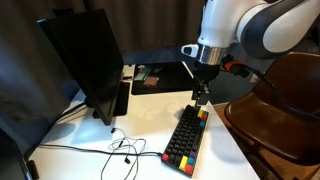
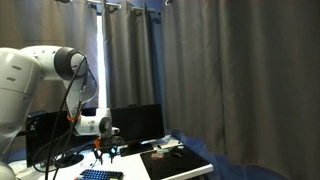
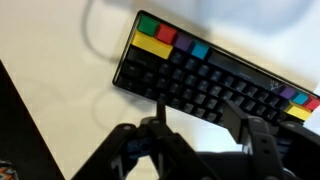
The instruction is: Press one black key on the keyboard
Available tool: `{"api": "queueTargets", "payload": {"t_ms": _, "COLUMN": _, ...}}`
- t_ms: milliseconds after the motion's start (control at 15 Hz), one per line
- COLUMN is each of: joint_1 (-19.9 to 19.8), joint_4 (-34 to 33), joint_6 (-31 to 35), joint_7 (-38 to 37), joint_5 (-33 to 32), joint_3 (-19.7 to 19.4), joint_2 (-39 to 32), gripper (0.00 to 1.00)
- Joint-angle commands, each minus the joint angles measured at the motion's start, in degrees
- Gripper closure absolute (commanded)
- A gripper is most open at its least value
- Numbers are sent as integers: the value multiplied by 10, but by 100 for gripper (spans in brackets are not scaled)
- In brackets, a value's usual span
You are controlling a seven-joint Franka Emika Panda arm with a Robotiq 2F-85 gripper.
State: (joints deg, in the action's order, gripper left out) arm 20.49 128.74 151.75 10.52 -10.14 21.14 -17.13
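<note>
Gripper part open, nothing held, abv black keys of keyboard.

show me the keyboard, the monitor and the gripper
keyboard point(image 1: 186, 135): in an exterior view, on the black keys near its middle
monitor point(image 1: 85, 60): in an exterior view, middle of its dark panel
gripper point(image 1: 201, 100): in an exterior view, midway between the tips of its fingers

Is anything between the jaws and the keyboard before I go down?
No. In an exterior view the gripper hangs just above one end of the keyboard, with only air between. The wrist view shows keys partly hidden only by the gripper fingers.
</note>
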Motion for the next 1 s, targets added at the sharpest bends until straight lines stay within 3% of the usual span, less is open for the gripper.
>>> {"api": "queueTargets", "payload": {"t_ms": 0, "joint_1": 2, "joint_4": -25, "joint_6": 10, "joint_7": 9, "joint_5": -3, "joint_3": -5, "joint_2": -31, "gripper": 70}}
{"api": "queueTargets", "payload": {"t_ms": 267, "joint_1": 3, "joint_4": -36, "joint_6": 12, "joint_7": 13, "joint_5": -4, "joint_3": -7, "joint_2": -50, "gripper": 97}}
{"api": "queueTargets", "payload": {"t_ms": 333, "joint_1": 4, "joint_4": -38, "joint_6": 11, "joint_7": 11, "joint_5": -7, "joint_3": -9, "joint_2": -53, "gripper": 100}}
{"api": "queueTargets", "payload": {"t_ms": 933, "joint_1": -5, "joint_4": -40, "joint_6": 25, "joint_7": 39, "joint_5": 4, "joint_3": -1, "joint_2": -82, "gripper": 100}}
